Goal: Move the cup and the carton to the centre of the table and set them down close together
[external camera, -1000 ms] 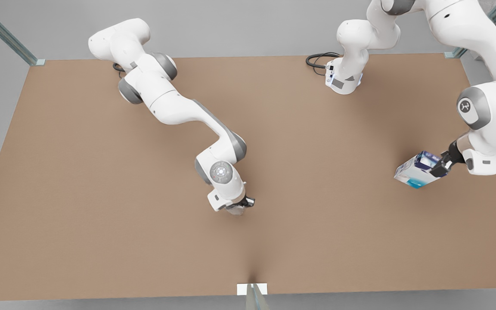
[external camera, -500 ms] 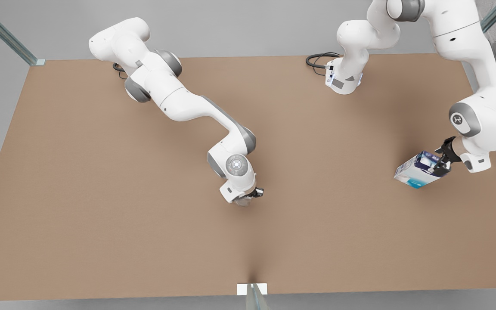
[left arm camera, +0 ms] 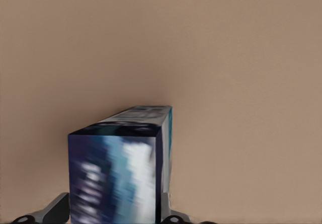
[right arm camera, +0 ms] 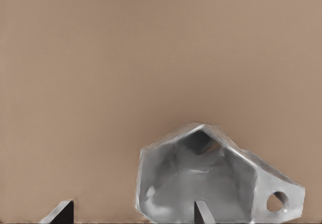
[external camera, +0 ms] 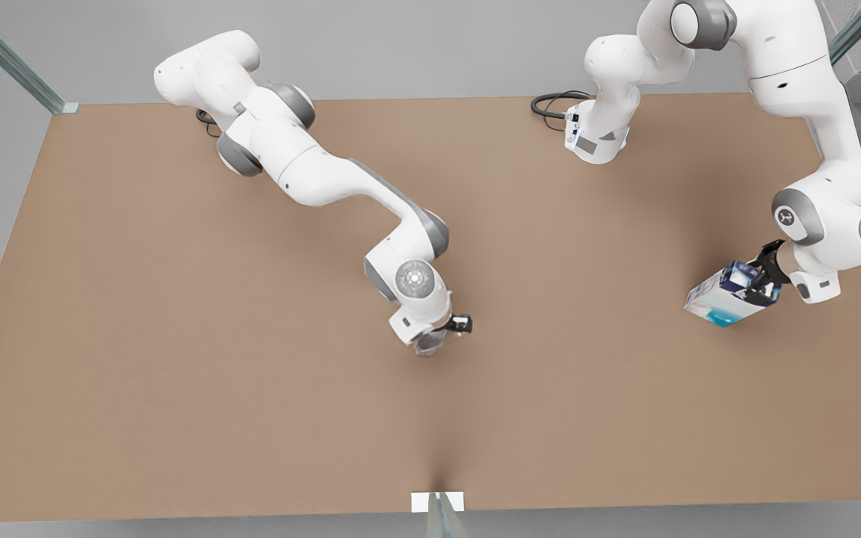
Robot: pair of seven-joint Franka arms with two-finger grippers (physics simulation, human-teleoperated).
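Near the table [external camera: 176,336] centre, your right gripper [external camera: 442,335] is open at the cup [external camera: 430,344]; your left gripper [external camera: 763,280] is clamping the carton [external camera: 718,299], well apart toward the front view's right.

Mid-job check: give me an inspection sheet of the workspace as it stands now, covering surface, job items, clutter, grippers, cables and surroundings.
Surface: the table is plain tan-brown, with two white arm bases at its far edge.
Job's things: the cup, grey and faceted, is near the centre; the carton, white, blue and navy, lies tilted near the front view's right edge, far from the cup.
Clutter: nothing seen.
Grippers: the right gripper is open at the cup; the left gripper is shut on the carton's navy end.
Cables: a black cable loops beside the base on the front view's right.
Surroundings: grey floor, glassy frame posts at the corners.
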